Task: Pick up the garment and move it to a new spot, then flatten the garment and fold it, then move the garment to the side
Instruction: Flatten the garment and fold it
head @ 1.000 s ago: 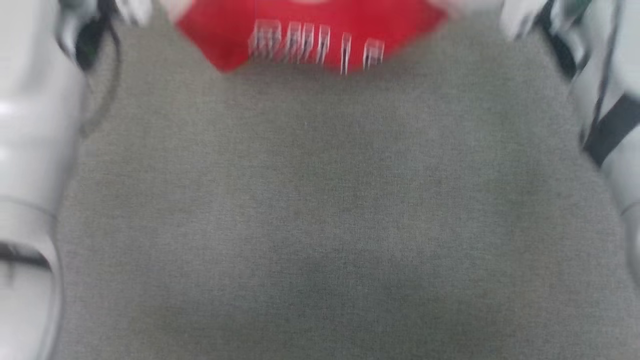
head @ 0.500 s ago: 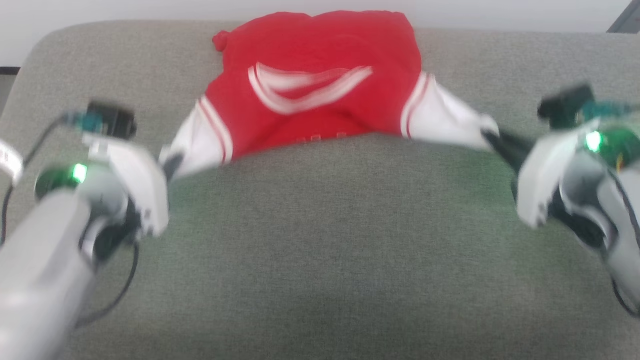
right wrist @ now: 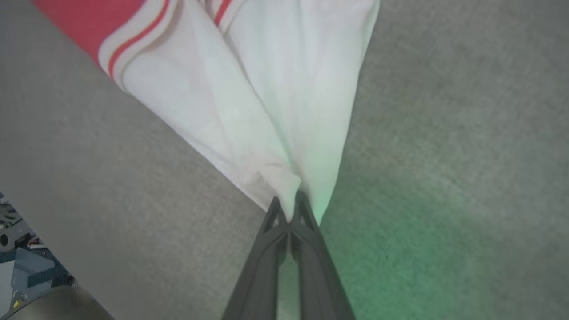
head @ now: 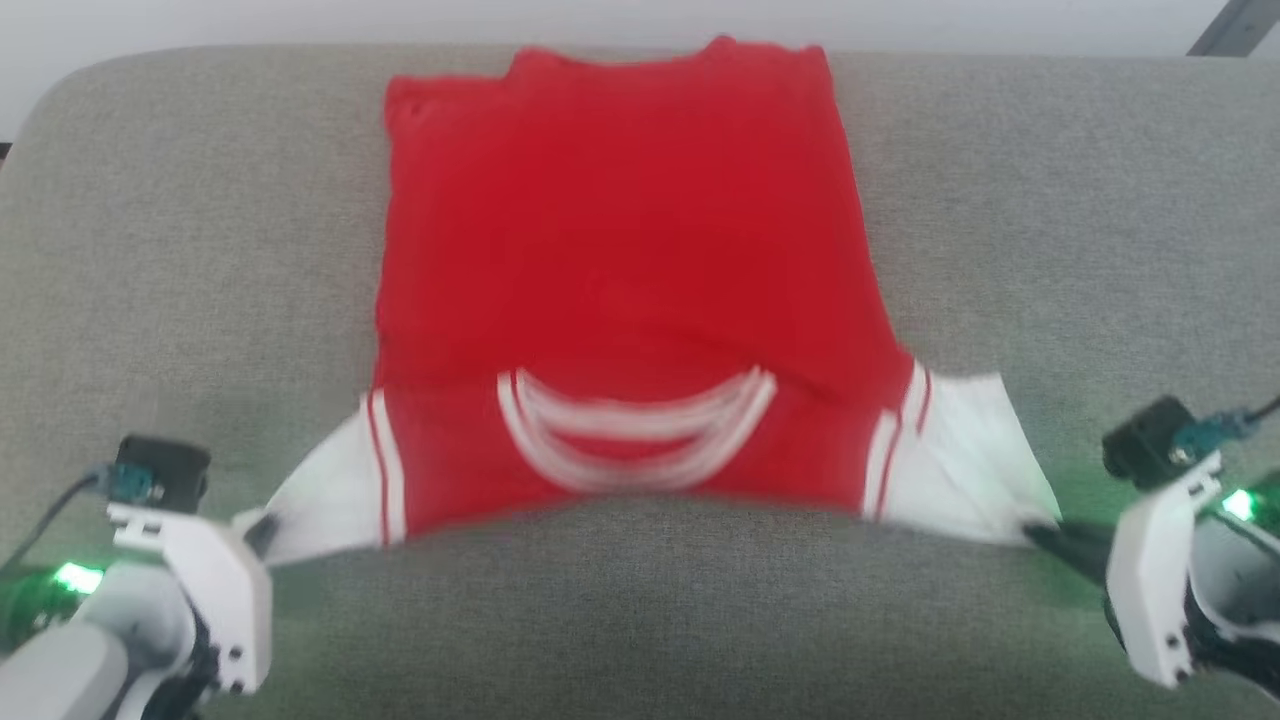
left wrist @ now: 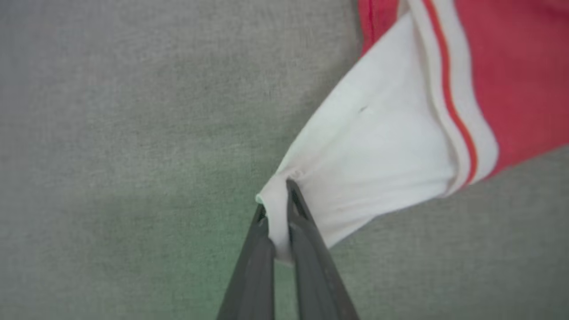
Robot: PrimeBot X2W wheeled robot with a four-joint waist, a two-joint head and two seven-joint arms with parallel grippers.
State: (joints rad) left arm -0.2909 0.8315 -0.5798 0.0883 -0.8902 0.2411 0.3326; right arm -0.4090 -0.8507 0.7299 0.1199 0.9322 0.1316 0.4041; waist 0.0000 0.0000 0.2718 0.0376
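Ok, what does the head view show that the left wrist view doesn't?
Head view, of the two: the red body of the garment spread on the grey cushion, its striped collar, the right gripper shut on the right sleeve. Left wrist view, of the two: the tip of the left sleeve bunched between the fingers of the left gripper. Both: that gripper pinching the white sleeve, its striped trim, the cushion.

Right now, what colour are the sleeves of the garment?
The sleeves are white, edged by red-and-white stripes; the left wrist view shows it best.
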